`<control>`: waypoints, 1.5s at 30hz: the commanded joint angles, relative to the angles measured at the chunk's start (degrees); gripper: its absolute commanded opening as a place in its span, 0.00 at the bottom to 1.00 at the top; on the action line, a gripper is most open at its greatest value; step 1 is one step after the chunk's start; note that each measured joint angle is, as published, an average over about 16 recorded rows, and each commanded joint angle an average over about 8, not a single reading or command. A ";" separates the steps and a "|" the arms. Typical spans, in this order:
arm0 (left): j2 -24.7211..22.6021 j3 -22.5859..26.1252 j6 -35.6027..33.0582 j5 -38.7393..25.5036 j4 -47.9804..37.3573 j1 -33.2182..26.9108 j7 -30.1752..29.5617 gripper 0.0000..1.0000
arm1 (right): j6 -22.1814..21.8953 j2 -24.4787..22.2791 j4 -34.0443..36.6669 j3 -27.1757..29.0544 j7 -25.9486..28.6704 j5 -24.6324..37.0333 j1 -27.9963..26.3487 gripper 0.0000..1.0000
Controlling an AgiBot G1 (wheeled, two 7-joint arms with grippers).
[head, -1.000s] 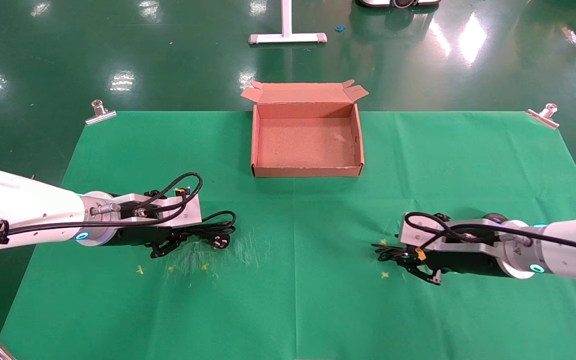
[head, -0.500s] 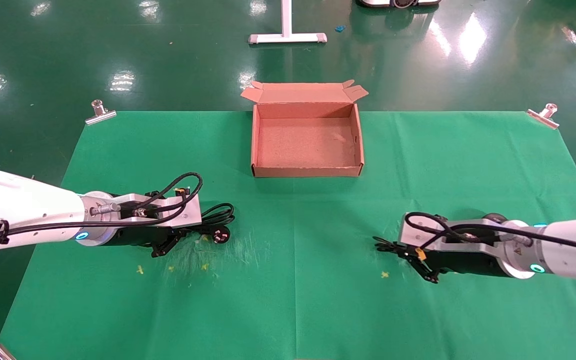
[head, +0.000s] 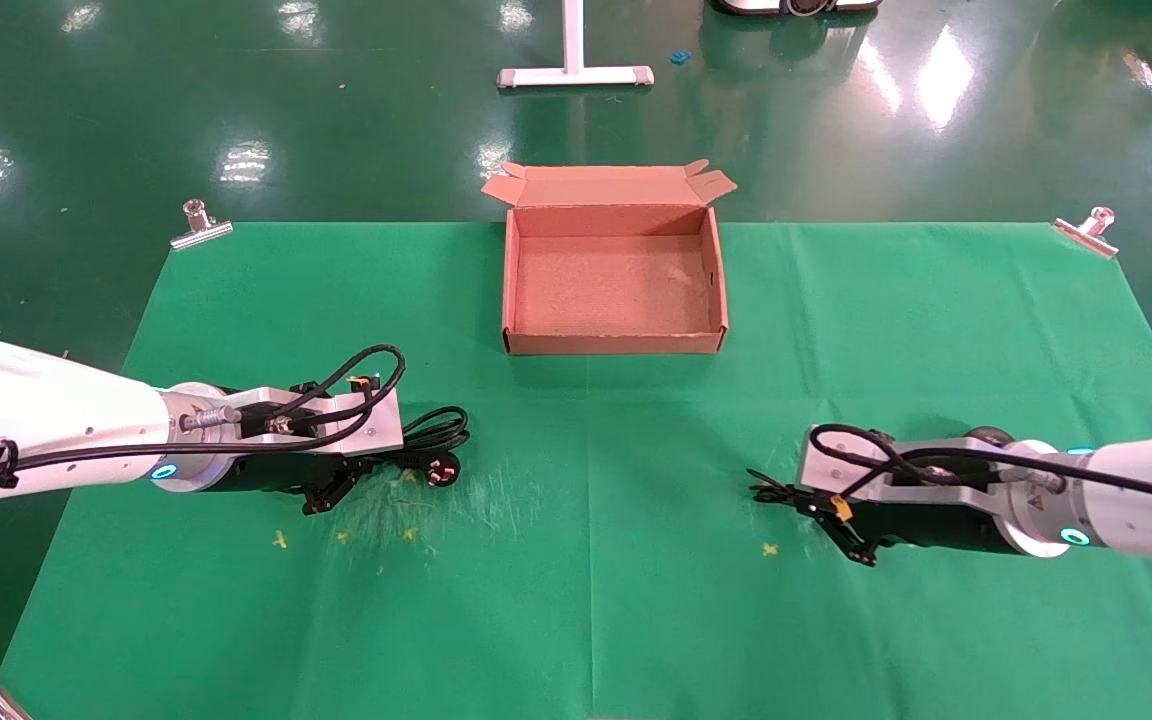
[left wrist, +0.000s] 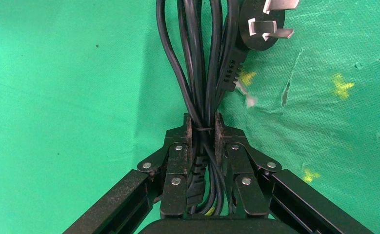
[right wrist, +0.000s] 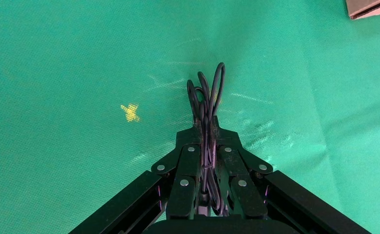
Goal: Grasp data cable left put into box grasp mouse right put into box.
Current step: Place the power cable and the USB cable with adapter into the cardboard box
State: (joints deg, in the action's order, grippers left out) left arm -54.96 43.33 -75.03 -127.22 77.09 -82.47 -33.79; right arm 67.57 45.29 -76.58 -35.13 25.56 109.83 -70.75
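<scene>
The right end effector has shut since 0.5 s ago: left end effector (left wrist: 203, 134) clamps the thick black looped data cable (left wrist: 200, 63), right end effector (right wrist: 206, 134) clamps the mouse's thin black cord (right wrist: 207, 95).

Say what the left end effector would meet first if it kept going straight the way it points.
The green-covered table top: the left end effector, shut on the data cable, points mostly down at it.

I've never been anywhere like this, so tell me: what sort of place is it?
Probably a robot test lab or workshop. The floor is glossy green, like a factory's. A green cloth is clipped over a table with a metal clip, and yellow marks on it seem to mark spots for things.
</scene>
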 commanded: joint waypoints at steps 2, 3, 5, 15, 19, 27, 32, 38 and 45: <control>-0.20 -0.26 0.03 0.32 -0.39 -0.98 0.51 0.00 | -0.10 -0.01 0.35 0.15 -0.31 -0.15 -0.32 0.00; -0.43 -0.50 0.00 0.65 -0.47 -1.84 0.87 0.00 | -0.12 -0.21 0.43 0.44 -0.53 -0.34 -0.86 0.00; -1.12 -1.03 0.16 1.29 -0.78 -3.79 1.68 0.00 | -0.15 -0.73 0.59 1.16 -0.92 -0.72 -2.25 0.00; -13.61 -1.84 15.19 -1.02 -13.48 -10.09 8.13 0.00 | -0.29 -3.69 1.27 5.11 0.87 -0.73 -10.28 0.00; -20.15 -0.91 24.95 -0.63 -22.75 -10.67 12.93 0.00 | 0.27 -5.13 1.21 6.51 1.90 -1.34 -12.64 0.00; -23.68 8.51 35.53 8.63 -30.54 -10.40 19.45 0.00 | 1.34 -7.90 0.93 8.43 2.25 -2.57 -15.51 0.00; -23.64 15.02 38.72 14.53 -32.15 -10.76 20.28 0.61 | 1.64 -8.50 1.40 9.50 2.32 -4.14 -16.84 0.00; -23.57 20.37 41.31 20.13 -33.89 -12.22 21.29 1.00 | 1.59 -8.42 2.01 10.45 1.82 -5.50 -18.60 0.00; -23.45 24.88 43.52 24.84 -35.76 -13.78 21.83 1.00 | 1.37 -7.88 3.03 11.04 1.53 -6.50 -19.84 0.00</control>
State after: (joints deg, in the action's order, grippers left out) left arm -78.26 67.69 -31.45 -102.75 40.62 -96.56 -12.36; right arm 68.98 37.43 -73.62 -24.20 26.98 103.47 -90.53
